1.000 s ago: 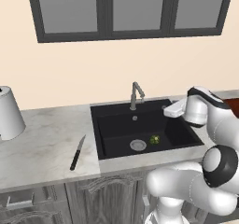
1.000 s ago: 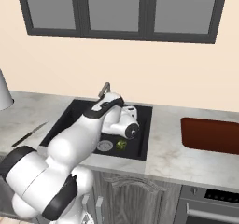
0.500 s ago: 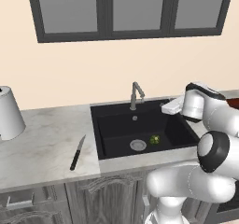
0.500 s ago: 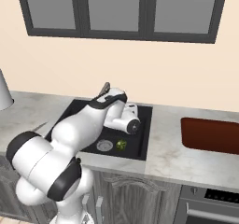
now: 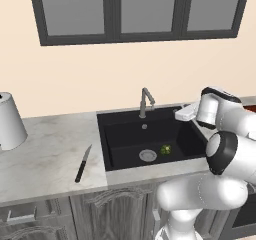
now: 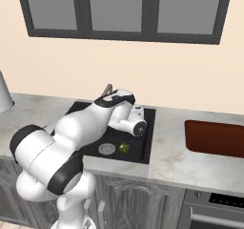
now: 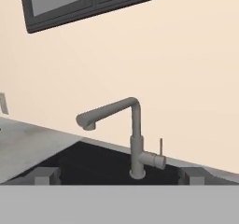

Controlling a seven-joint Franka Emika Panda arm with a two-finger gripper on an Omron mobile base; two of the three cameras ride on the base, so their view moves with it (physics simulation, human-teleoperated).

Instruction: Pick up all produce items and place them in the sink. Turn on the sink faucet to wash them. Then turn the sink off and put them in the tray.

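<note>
Broccoli floret, small and green, sits on the matte-black sink basin's floor at centre frame beside the round silver drain, while the white arm's two-finger gripper, jaws spread wide and empty, faces the brushed-metal gooseneck faucet, its fingertips half cut off; no writing legible.

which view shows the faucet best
The hand view: the slim brushed-metal gooseneck faucet stands centred and close, with bent spout, base and side lever all plain. The left base view shows it small and whole behind the matte-black rectangular sink. In the right base view the arm covers nearly all of it.
</note>
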